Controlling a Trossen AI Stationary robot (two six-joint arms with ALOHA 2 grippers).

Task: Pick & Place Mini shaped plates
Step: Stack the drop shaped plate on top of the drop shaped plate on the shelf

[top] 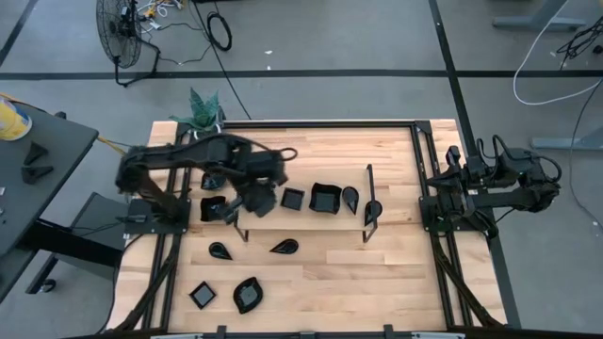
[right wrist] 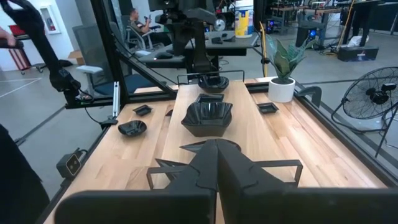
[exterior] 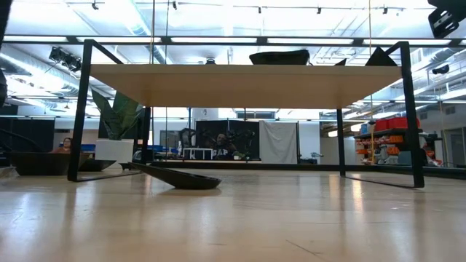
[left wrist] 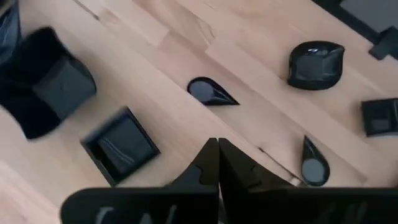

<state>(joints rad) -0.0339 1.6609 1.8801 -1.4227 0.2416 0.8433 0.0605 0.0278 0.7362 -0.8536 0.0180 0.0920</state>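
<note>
Mini shaped plates (top: 325, 197) lay scattered over the wooden table (top: 377, 273) while my left gripper (left wrist: 217, 163) hung clenched and empty above a small square plate (left wrist: 121, 144), a teardrop plate (left wrist: 210, 92) just beyond. My right gripper (right wrist: 216, 163) waited at the table's right edge, also pinched shut on nothing.

Both arms matte black all over, chunky jointed links. Left arm (top: 179, 160): rounded housings at the joints, links look boxy from above. Right arm (top: 499, 184): same build, black cables looping in arcs over the top of the links. Left gripper (left wrist: 217, 163): two flat black fingers with angular, stepped edges, meeting along a straight seam; wide black crossbar behind them. Right gripper (right wrist: 217, 163): identical finger profile, pointed tip, same black crossbar. Pale markings on the left gripper's crossbar; no visible screws.
</note>
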